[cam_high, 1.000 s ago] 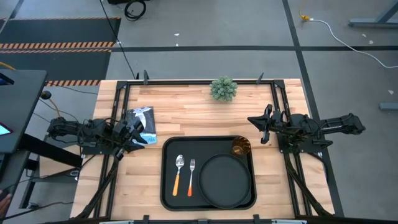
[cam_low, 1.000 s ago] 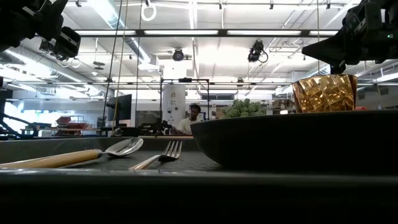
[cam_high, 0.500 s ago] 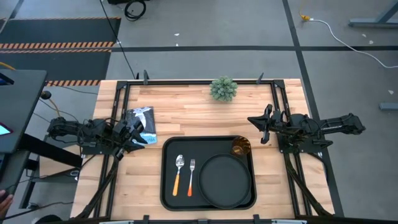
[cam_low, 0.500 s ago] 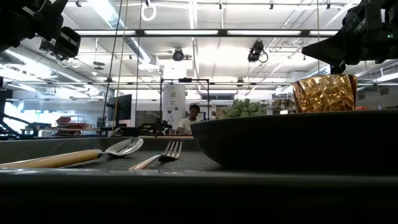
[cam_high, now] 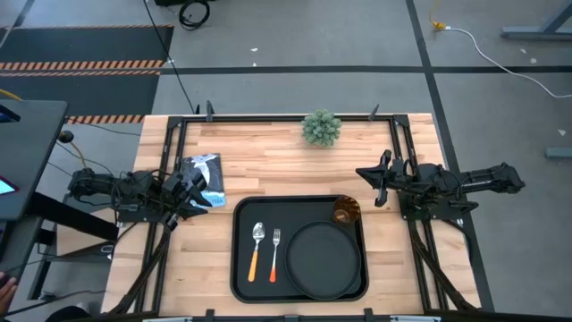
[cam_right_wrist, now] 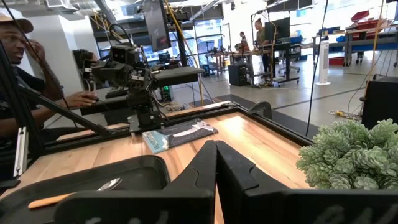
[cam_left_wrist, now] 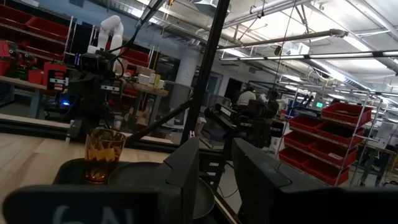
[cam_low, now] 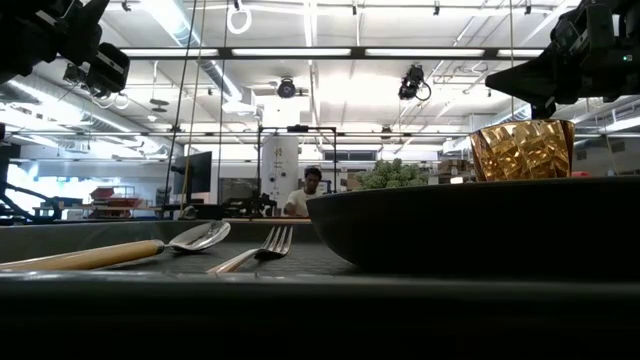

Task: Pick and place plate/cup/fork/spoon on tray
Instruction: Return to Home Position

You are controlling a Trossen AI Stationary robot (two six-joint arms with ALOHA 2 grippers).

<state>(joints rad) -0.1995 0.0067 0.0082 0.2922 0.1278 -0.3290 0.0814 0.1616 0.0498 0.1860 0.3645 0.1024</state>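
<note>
The black tray (cam_high: 238,268) lies on the table's near middle. On it lie the round black plate (cam_high: 319,259) at its right, the amber cup (cam_high: 346,212) upright at its far right corner, and the spoon (cam_high: 256,250) and fork (cam_high: 274,253) side by side at its left. My left gripper (cam_high: 198,190) hovers left of the tray, its fingers a little apart (cam_left_wrist: 216,168), empty. My right gripper (cam_high: 366,174) hovers right of and beyond the cup, shut (cam_right_wrist: 216,155), empty. The low view shows the plate (cam_low: 470,225), the cup (cam_low: 522,148), the spoon (cam_low: 200,236) and the fork (cam_low: 270,243).
A small green plant (cam_high: 322,127) stands at the table's far edge. A blue-and-white packet (cam_high: 204,177) lies beside my left gripper. A person (cam_right_wrist: 18,62) sits beyond the table's left side. Bare wood lies between the tray and the plant.
</note>
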